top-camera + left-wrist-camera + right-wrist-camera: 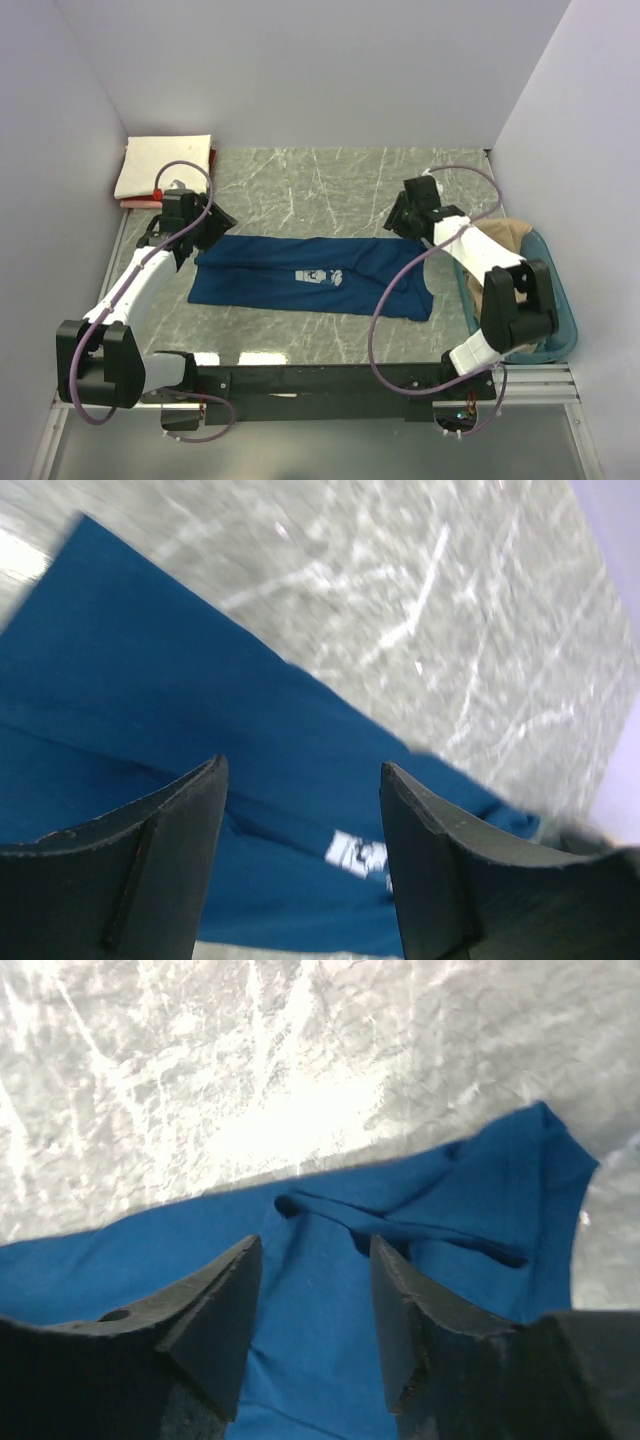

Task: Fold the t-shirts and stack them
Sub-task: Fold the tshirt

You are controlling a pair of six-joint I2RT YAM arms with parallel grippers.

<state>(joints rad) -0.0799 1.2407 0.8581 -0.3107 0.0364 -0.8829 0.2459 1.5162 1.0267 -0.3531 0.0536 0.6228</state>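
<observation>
At the far-left corner, cream t-shirt (163, 165) folded atop red t-shirt (140, 203). Nearer, left gripper (300, 772) parted and empty above dark blue t-shirt (310, 275), folded into a long strip mid-table; pale print (357, 852) close-up from left wrist. Right gripper (315, 1245) likewise spread, empty, over a crease visible from right wrist and overhead. Far right, tan t-shirt (508, 237) in teal tub (565, 325), visible from overhead alone.

No legible writing is showing in any view. The one marking is a pale print (318, 275) sitting mid-chest on the dark blue t-shirt (250, 280). It is appearing too small from the top camera, and is blurring into white smudges in the left wrist view, so no letters, brand or number are coming through.
</observation>
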